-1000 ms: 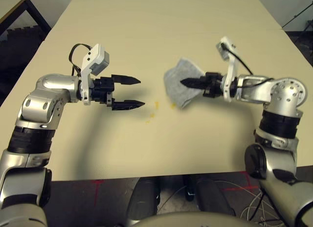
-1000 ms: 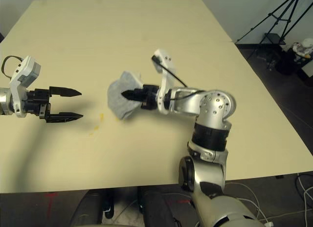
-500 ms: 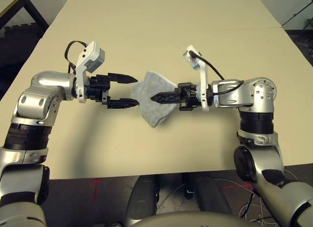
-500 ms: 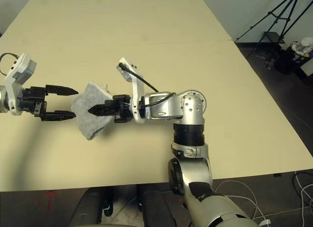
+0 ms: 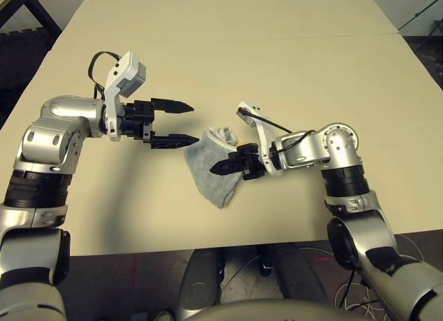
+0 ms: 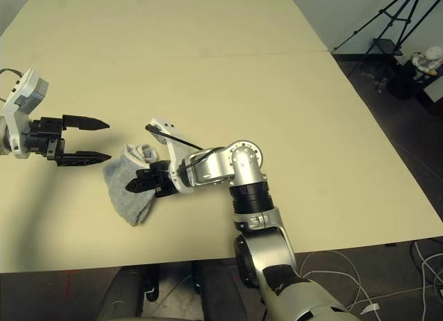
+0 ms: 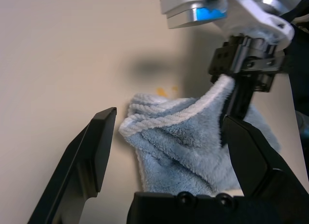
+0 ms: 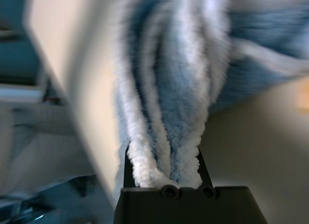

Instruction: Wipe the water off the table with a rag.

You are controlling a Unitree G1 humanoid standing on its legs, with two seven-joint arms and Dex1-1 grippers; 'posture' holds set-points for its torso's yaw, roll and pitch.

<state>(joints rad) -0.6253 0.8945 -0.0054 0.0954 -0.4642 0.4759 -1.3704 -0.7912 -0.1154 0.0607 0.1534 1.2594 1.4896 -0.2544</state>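
One rag is lying on the table, its nearest corner pointing toward the robot's edge and its broad part spreading loosely. Handling estimate: it is looking light, soft and limp, so it is probably yielding rather than breaking; its fuzzy face is suggesting good friction, though any damp patch may be adding weight and drag.

Slightly farther in, the right gripper is clenching the gathered cloth, with several pale-edged folds bunching between its fingers. Grip site, judged: these thick folds are offering the best hold, since a single layer would likely be slipping or peeling out. The grip is needing to stay low enough for the loose part to be pressing flat; too high, and the cloth may be merely trailing.

The left gripper is standing open and empty, its lower fingertip pointing at the rag's edge; contact: cannot tell.

Just beyond the folded edge, small yellow-orange drops of water are remaining, so wiping is apparently incomplete.

Containers: far off, past the table's right side, a dark bin-like container is standing near a tripod. Pale items are showing at its top; identity: cannot tell.
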